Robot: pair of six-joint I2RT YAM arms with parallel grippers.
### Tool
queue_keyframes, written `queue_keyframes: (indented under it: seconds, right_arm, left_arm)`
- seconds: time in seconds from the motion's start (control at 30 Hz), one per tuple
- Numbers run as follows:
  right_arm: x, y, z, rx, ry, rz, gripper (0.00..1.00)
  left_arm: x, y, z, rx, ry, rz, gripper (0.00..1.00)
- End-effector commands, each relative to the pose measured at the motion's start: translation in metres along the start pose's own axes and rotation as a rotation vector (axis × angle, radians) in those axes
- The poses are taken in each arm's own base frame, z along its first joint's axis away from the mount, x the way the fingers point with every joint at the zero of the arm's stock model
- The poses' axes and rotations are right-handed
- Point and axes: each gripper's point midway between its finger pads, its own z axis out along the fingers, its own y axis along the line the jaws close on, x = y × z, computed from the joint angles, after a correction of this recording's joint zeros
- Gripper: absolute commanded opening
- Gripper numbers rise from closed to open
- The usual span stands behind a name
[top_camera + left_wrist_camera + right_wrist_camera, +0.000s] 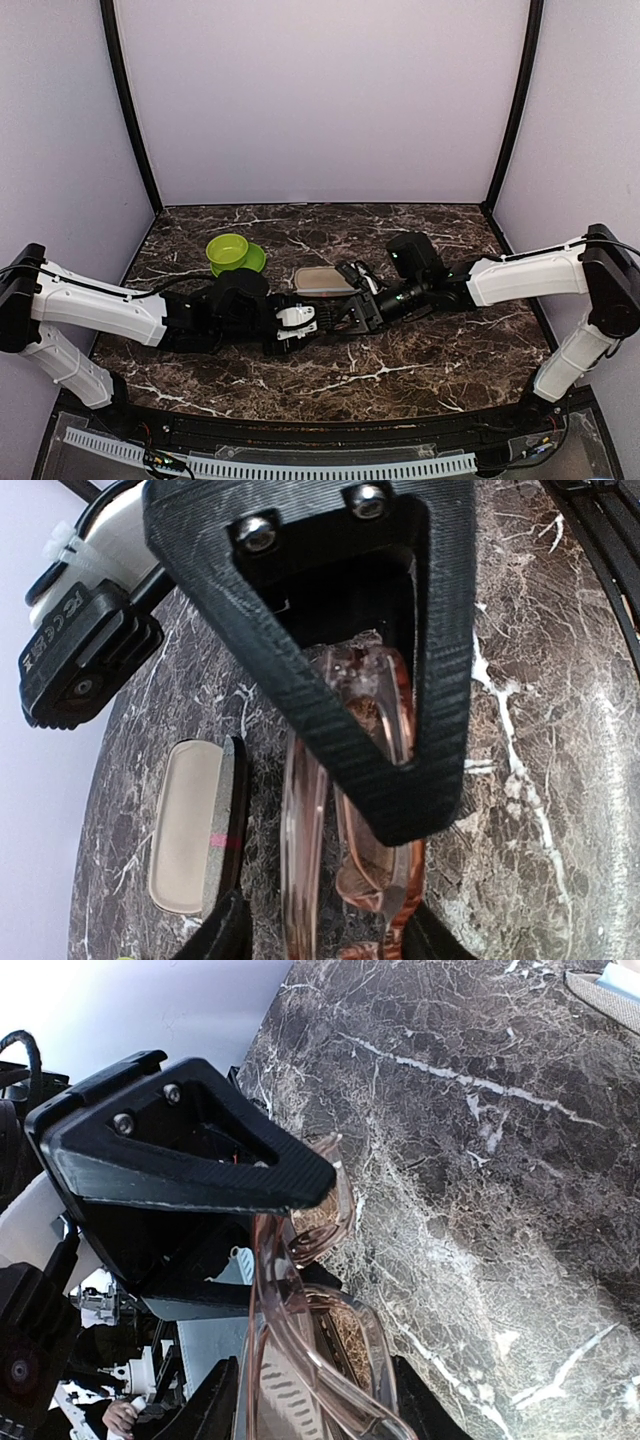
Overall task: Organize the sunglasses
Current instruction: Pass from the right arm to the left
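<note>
Pink translucent plastic sunglasses (300,860) sit mid-frame in the top view, over the dark marble table (440,360), between both tools. Right tool (315,1405) grips the frame. Left tool (325,935) straddles it, fingers partly apart; can't tell if it clamps. Likely reason for the two-sided hold: one steadies, the other takes over. Beige oblong case (185,825) lies just left of the glasses in the left wrist view, probably the target. Green round bowl (235,253) upper left, not involved
</note>
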Motion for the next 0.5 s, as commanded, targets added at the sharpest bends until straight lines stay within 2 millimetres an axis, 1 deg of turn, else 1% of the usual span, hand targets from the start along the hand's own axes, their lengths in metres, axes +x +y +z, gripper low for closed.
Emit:
queue_keyframes:
  seconds: [0.0,0.23,0.37,0.47]
  right_arm:
    - [-0.0030,0.0018,0.0000,-0.025,-0.011,-0.013,0.28]
    - [-0.0036,0.0023,0.0001,-0.027,-0.013,-0.015,0.28]
    - [-0.0038,0.0021,-0.0001,-0.027,-0.015,-0.014,0.30]
    - [-0.0041,0.0021,0.0000,-0.027,-0.017,-0.014,0.33]
  left_arm:
    - [-0.0003,0.0020,-0.0039,-0.018,-0.001,0.007,0.43]
    - [0.0036,-0.0020,-0.0022,0.000,0.018,0.011,0.38]
    - [0.0043,-0.0028,-0.0019,0.004,0.022,0.009,0.32]
    - [0.0051,-0.0032,-0.0011,0.006,0.029,0.012,0.27]
